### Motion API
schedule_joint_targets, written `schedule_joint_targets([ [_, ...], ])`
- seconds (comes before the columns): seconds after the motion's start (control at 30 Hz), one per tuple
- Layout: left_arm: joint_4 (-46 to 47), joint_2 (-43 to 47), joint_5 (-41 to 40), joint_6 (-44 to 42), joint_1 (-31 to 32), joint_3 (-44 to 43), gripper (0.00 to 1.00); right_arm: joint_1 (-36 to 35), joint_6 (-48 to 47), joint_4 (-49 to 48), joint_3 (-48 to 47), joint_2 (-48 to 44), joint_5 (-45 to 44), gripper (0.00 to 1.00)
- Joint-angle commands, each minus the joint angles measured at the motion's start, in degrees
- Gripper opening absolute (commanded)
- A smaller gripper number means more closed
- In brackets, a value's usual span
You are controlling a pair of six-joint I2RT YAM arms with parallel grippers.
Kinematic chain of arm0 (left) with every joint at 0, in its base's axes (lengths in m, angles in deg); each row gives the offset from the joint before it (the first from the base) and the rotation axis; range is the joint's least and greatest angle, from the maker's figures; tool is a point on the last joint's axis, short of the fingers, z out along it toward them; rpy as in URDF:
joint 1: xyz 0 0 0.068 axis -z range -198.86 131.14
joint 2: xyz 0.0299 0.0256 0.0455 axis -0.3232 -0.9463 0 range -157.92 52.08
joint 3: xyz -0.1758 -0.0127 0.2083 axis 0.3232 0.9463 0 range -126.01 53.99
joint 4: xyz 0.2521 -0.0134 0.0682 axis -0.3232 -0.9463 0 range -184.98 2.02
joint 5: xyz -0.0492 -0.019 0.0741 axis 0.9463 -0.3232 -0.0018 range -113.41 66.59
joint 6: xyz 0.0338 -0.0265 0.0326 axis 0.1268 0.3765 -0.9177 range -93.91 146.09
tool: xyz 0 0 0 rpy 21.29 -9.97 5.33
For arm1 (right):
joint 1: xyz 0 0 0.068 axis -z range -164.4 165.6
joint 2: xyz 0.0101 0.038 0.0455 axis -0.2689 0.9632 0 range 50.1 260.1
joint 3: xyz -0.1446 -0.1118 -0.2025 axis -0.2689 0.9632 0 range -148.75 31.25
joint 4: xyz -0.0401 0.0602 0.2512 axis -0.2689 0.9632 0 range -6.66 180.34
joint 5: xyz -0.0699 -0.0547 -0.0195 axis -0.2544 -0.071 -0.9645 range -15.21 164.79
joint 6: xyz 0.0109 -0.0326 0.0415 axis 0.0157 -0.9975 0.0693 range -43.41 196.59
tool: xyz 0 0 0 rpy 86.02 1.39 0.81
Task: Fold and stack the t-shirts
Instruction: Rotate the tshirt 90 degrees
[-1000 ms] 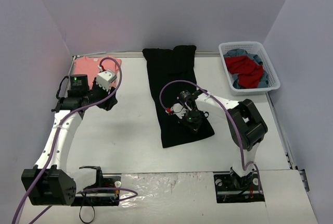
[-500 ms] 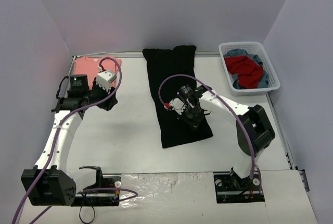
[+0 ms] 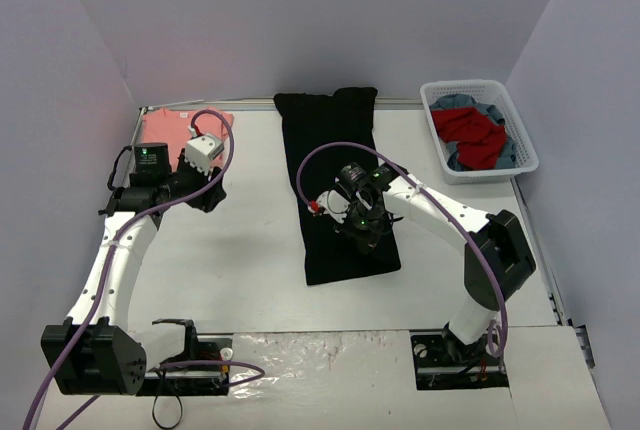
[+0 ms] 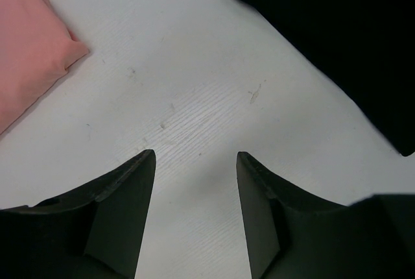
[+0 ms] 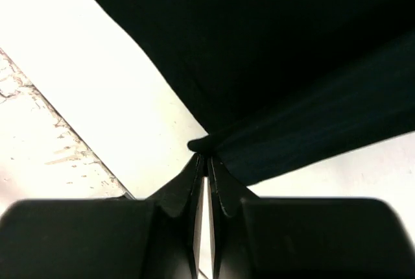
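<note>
In the middle of the counter [image 3: 250, 240] the black t-shirt [image 3: 335, 150] lies flat as a long strip, its long axis running from the near side to the far edge. The right end effector [image 5: 206, 159] sits over the strip's near right part, its jaws pressed together on a small pinched ridge of the black cloth, so most of the garment stretches away from it toward the far side. Any fold lengthwise would seem to carry this near end far along that axis, and the right arm is plainly the nearer one. The left end effector [image 4: 194, 156] hovers well apart at the left with its jaws apart and empty over bare counter, just near the folded pink t-shirt [image 3: 170, 128] in the far left corner. From above, the right arm hides the pinch itself. No print shows on the black cloth, and its layers are hard to tell apart. A basket [image 3: 478, 85] of red and blue cloth stands far right.
</note>
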Motion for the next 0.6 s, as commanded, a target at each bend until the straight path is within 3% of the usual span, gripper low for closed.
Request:
schedule_joint_targets([
  [0.0,1.19,1.82,1.20,0.52,-0.40,-0.97,0.52,-0.97,-1.32,3.53,0.79,1.46,3.11,0.03],
  [0.03,1.27,1.82,1.11,0.52,-0.40,-0.88,0.52,-0.97,-1.49,3.45,0.79,1.55,3.63,0.21],
  [0.27,1.54,2.08,1.81,0.44,-0.40,-0.36,0.52,-0.27,-1.32,3.10,-0.62,-1.17,1.98,0.31],
  [0.4,0.22,2.52,3.31,-2.71,-0.75,-0.27,0.56,4.81,-0.18,-0.85,-1.23,-4.68,-2.84,0.37],
  [0.53,-0.31,4.36,4.09,-4.22,-1.90,0.43,0.57,10.88,1.06,-8.23,1.65,-10.92,-7.26,0.32],
  [0.57,-0.31,4.28,5.14,-4.13,-1.64,0.52,0.58,12.12,0.88,-12.25,2.62,-12.06,-7.08,0.19],
])
